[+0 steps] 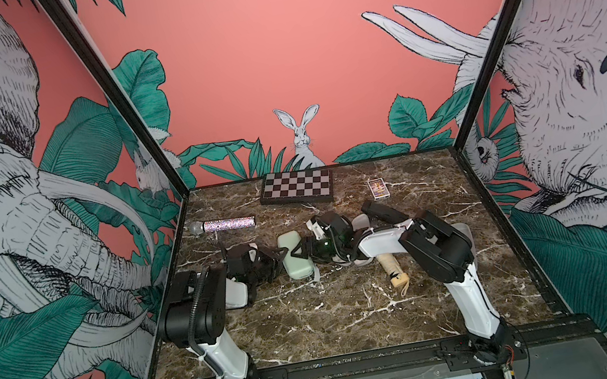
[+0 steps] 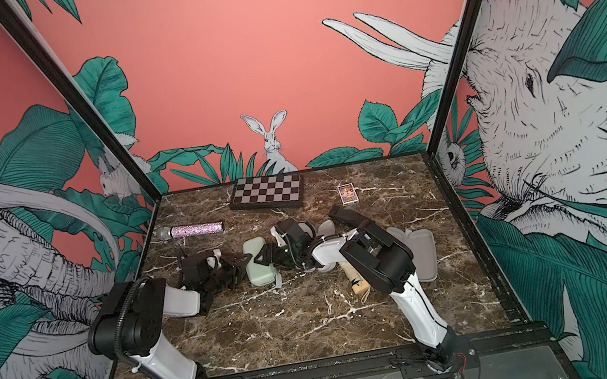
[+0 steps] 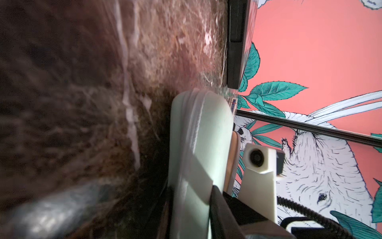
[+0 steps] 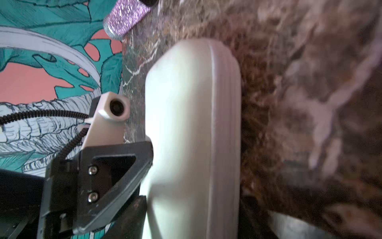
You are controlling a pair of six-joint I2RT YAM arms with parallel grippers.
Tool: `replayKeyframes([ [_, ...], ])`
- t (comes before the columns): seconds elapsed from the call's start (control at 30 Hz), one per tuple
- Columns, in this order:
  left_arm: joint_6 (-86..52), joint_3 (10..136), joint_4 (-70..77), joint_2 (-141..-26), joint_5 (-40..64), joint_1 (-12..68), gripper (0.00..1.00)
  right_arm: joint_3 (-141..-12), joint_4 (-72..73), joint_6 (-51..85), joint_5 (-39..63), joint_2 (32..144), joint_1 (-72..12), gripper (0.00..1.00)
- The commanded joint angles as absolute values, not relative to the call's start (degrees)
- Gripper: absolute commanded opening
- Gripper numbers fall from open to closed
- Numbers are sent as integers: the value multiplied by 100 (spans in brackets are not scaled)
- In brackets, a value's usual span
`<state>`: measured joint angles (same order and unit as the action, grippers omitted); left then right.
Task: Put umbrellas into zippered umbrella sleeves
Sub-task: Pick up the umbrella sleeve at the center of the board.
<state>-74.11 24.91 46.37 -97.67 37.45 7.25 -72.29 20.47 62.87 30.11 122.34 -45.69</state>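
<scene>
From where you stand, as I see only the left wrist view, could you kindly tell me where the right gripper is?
Observer: The right gripper is at the mint green sleeve, on the side opposite the left gripper.
Operator: Where is the cream umbrella?
Observer: The cream umbrella lies on the table, partly under the right arm.
Operator: And the black one?
Observer: The black umbrella lies behind that arm, near the card box.
</scene>
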Motion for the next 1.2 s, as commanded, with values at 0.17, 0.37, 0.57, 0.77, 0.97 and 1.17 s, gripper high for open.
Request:
replayKeyframes([
  [0.17,-7722,2513,4294,-8831,3940,945,29,-6726,3653,7453,3236,11764,-4771,56],
  [0.37,-7670,2460,4098,-8323,4150,923,46,-6567,4123,7746,3349,11522,-4756,37],
  [0.57,-7321,2540,3428,-7765,4498,712,72,-6542,4174,7837,3700,11230,-4669,30],
  [0.77,-7083,2741,3008,-7623,4619,566,78,-6635,4026,7849,4481,10989,-4553,31],
  [0.97,-7552,3179,3542,-7819,4534,866,70,-6794,4043,7998,4946,11118,-4506,33],
  [1.17,-7411,3165,2954,-7466,4058,809,31,-6906,3180,7424,4878,10854,-4191,51],
])
